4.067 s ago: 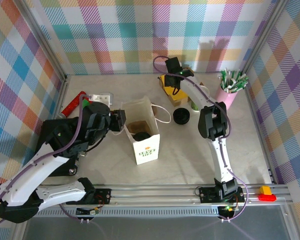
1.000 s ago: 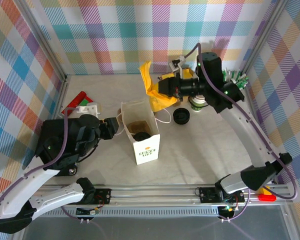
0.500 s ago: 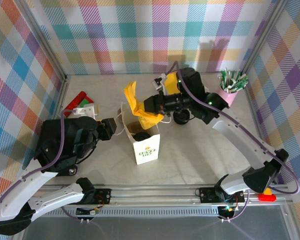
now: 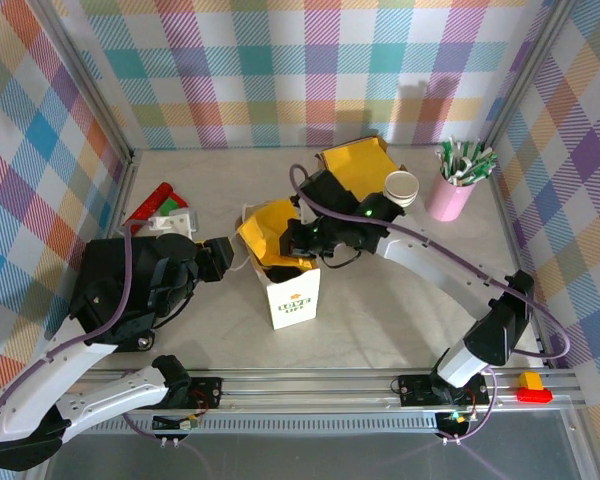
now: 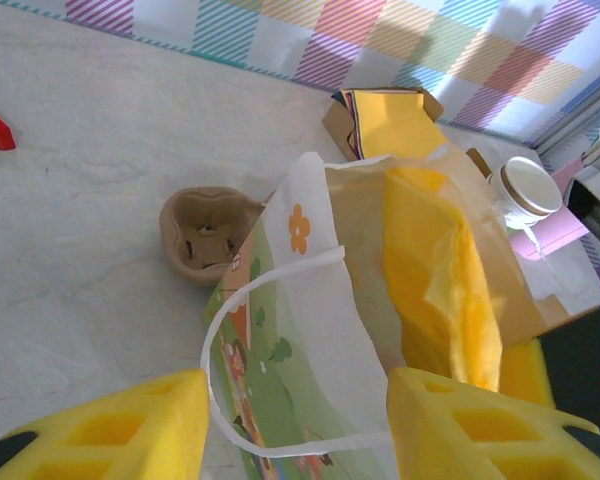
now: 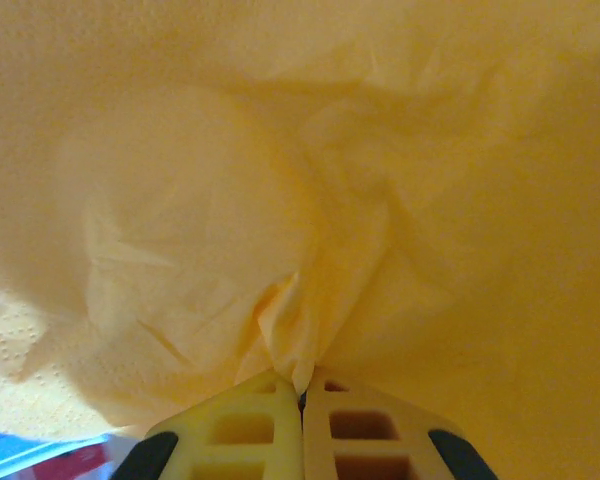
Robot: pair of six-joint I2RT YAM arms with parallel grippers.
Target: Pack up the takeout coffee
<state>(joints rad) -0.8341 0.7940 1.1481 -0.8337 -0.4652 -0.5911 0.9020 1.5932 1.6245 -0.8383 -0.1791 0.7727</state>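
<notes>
Takeout coffee (image 4: 401, 187) isn't bagged yet. Nearest, the left pincer (image 4: 224, 252) stands half-open by the paper bag (image 4: 292, 290), clamping nothing. The right pincer (image 6: 302, 385), shut on the yellow napkin (image 4: 270, 222), should lower it straight inside before releasing. The coffee stands lidless farther back.

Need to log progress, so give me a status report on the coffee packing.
Right gripper shut on yellow napkin, at paper bag mouth. Left gripper at bag's edge, holding nothing. Coffee cup on table, lidless.

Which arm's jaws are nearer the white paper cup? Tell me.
Right. Its jaws pinch a yellow paper napkin over the white paper bag, left of the white paper cup; the left jaws sit beyond the bag's far side.
</notes>
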